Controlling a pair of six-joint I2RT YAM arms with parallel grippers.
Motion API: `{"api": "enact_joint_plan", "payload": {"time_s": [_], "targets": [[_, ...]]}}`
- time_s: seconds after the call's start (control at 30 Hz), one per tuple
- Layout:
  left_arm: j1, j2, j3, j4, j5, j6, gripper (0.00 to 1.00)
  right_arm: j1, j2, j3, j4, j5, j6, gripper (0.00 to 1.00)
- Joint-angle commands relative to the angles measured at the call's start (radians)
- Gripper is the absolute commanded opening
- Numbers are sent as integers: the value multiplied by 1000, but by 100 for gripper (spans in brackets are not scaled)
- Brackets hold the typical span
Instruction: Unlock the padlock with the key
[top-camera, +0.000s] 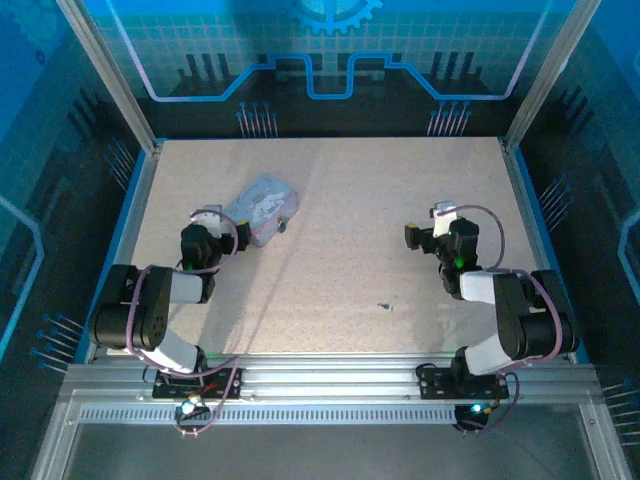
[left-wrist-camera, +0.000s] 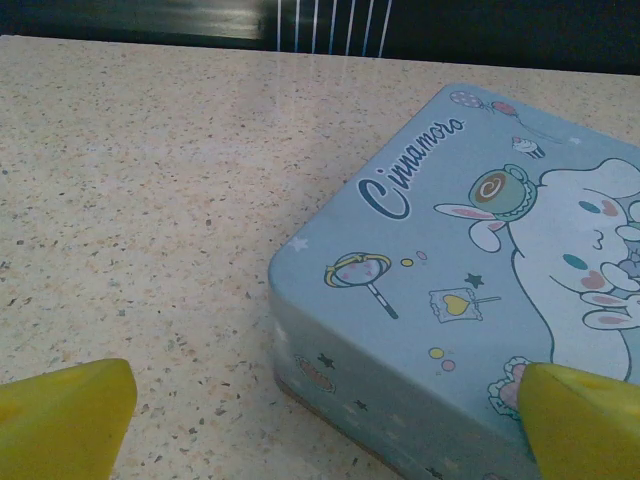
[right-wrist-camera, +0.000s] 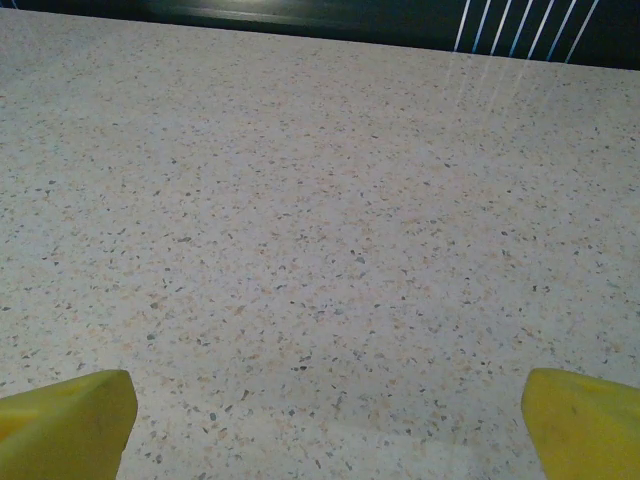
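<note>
While the tiny dark metal key (top-camera: 384, 305) lies free at lower centre of the top view, I judge nothing is done yet. The left fingers (left-wrist-camera: 60, 415) and right fingers (right-wrist-camera: 580, 420) gape wide and hold nothing. The small grey padlock (top-camera: 284, 225) seems to touch the right corner of the pale blue cartoon tin box (top-camera: 262, 208), though it is too small to be sure. Beyond, the speckled table (top-camera: 350, 170) gives open room up to its raised blue edge (top-camera: 137, 200).

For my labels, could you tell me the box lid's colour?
Pale blue box with a white cartoon figure, best in the left wrist view.
</note>
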Motion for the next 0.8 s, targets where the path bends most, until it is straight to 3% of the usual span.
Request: {"api": "enact_joint_plan", "payload": {"time_s": [0.0, 0.77], "targets": [[-2, 1, 13, -3, 23, -4, 99, 4, 10, 17, -2, -11, -13, 100], [-2, 1, 13, -3, 23, -3, 99, -4, 10, 18, -5, -24, -9, 100]]}}
